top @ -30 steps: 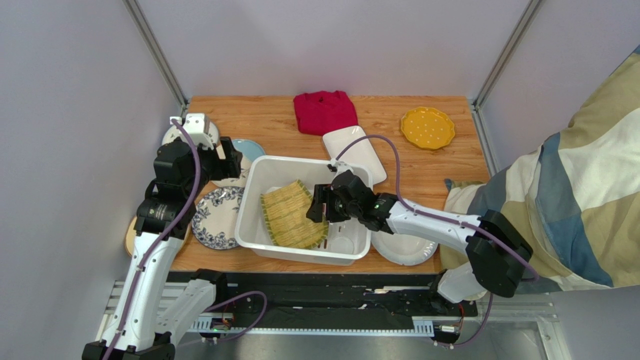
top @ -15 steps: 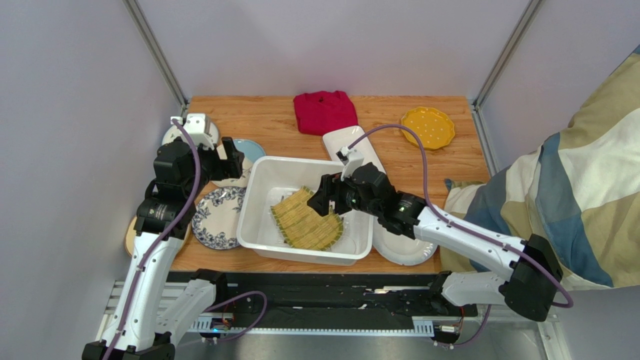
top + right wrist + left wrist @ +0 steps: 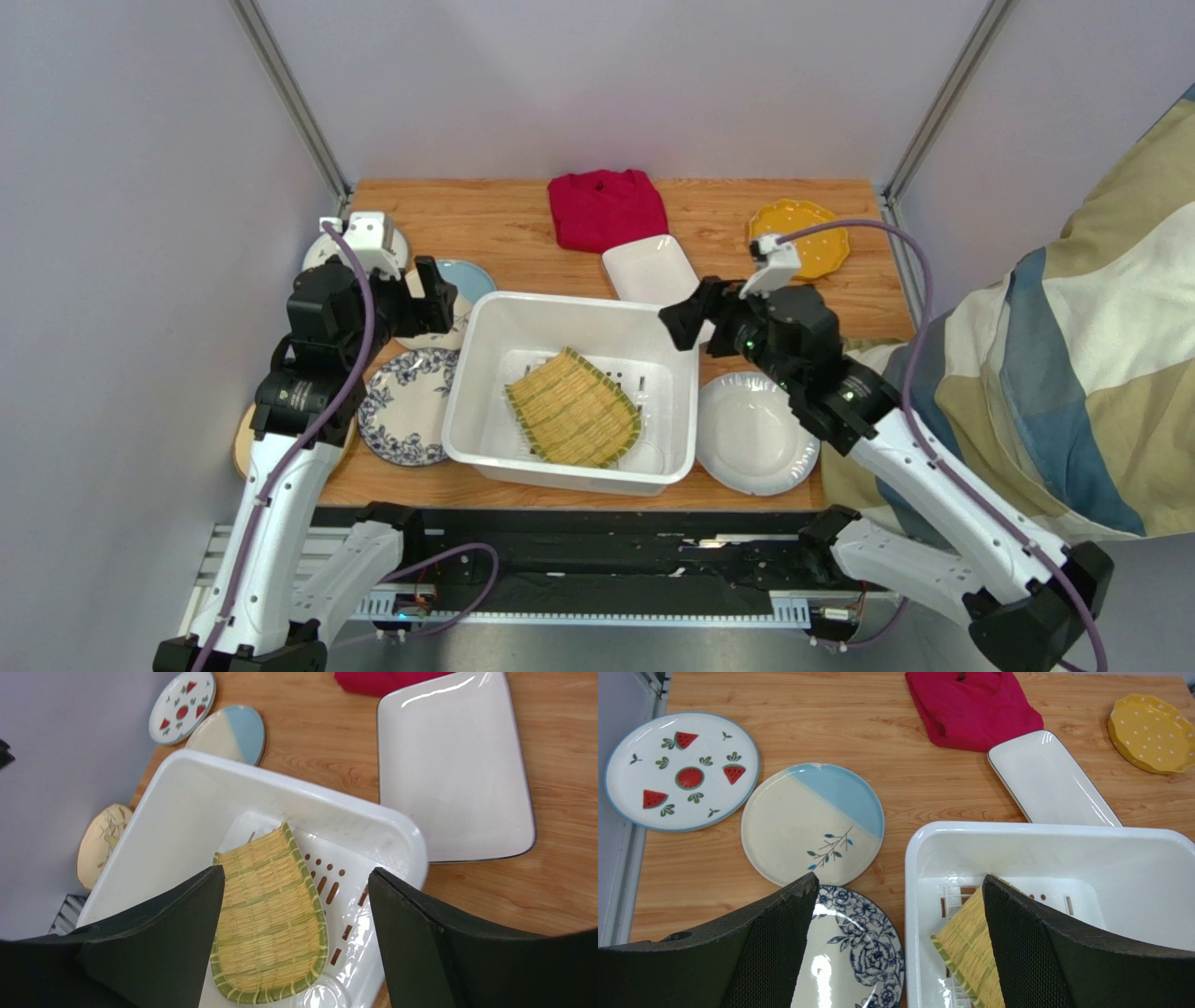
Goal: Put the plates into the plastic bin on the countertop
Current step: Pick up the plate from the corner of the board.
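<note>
Inside plastic bin: woven plate (lying flat) | left gripper apart | right gripper apart, empty

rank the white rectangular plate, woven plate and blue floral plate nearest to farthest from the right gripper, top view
From the right gripper:
1. white rectangular plate, just behind it.
2. woven plate, inside the plastic bin, to its left.
3. blue floral plate, past the bin's left side.
</note>
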Controlling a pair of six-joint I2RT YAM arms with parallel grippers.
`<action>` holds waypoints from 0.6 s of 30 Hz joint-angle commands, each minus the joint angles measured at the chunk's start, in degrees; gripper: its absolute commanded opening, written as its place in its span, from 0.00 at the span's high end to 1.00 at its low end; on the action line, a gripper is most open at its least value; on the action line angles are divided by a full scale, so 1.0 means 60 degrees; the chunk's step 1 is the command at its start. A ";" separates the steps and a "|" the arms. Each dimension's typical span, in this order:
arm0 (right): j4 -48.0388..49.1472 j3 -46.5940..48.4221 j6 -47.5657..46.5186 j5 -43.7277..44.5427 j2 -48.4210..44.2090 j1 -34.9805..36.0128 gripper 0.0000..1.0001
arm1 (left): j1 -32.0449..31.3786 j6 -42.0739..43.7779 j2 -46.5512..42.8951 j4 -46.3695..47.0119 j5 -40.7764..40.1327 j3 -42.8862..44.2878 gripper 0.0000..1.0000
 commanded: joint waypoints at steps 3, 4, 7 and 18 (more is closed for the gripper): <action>-0.0707 -0.0526 0.0231 -0.0249 -0.1138 -0.2263 0.19 | -0.0029 0.0091 0.0018 0.0230 0.0186 -0.0002 0.09; -0.0795 -0.0643 0.0420 -0.0482 -0.1197 -0.2586 0.19 | -0.0029 0.0091 0.0032 0.0230 0.0186 -0.0002 0.09; -0.0986 -0.1199 0.1005 -0.1516 -0.1197 -0.4208 0.20 | -0.0029 0.0091 0.0018 0.0244 0.0201 -0.0017 0.09; -0.2685 -0.2269 0.1491 -0.2345 -0.0845 -0.6382 0.21 | -0.0029 0.0105 0.0018 0.0273 0.0230 -0.0032 0.09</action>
